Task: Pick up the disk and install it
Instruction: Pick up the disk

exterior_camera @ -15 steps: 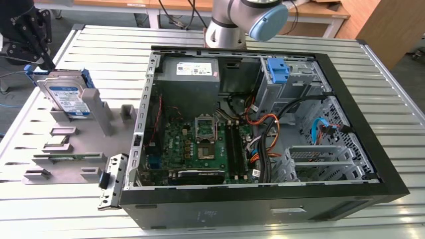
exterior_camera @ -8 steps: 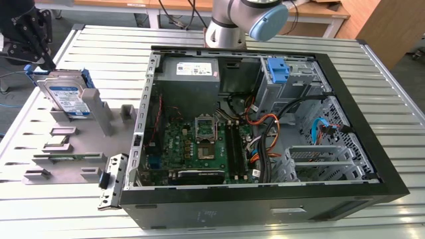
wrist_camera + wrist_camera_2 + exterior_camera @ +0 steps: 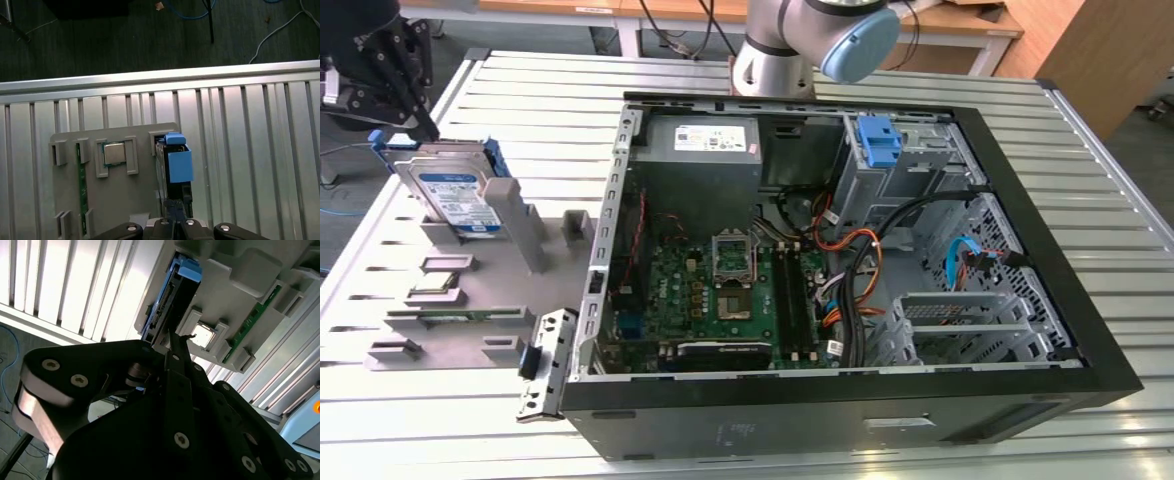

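the gripper hangs at the exterior view's left, its black fingers pointing down. as far as the second wrist view shows, they are pressed together with nothing between them. it sits just above the disk and apart from it; no contact shows.

the disk stands on edge in a slot of a grey parts holder, with its label facing out and blue rails on its sides. standing it upright likely leaves its top edge free for a grip from above. in the first wrist view the disk appears edge-on, directly ahead of the gripper, which suggests the arm is lined up over it.

on the same holder lie one processor chip in a square pocket and one memory stick in a long groove. each pocket seems shaped to keep its part from sliding.

to the exterior view's right, one open computer case lies on its side with the panel off, probably so its bays can be reached from above. a blue bracket sits inside it. everything rests on one slatted metal table.

count: one gripper, one disk, one chip, one memory stick, one case. the disk is not yet lifted or installed.
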`<action>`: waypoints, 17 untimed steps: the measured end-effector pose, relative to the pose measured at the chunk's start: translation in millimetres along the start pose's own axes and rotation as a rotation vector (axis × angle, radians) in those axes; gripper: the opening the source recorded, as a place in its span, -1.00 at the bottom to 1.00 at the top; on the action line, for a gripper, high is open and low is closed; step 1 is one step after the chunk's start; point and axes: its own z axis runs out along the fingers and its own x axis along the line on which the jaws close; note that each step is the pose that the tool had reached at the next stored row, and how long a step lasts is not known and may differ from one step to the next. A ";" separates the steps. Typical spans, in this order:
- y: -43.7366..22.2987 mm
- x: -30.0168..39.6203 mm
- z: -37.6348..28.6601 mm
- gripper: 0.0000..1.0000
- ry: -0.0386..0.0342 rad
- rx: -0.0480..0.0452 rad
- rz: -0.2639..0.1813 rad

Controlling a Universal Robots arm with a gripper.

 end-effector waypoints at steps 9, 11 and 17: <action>-0.1 0.0 0.0 -0.79 -0.0117 -0.0013 -0.001; -0.1 -0.1 0.1 -0.79 -0.0154 -0.0016 -0.001; -0.1 0.1 1.5 -0.79 -0.0155 -0.0016 -0.001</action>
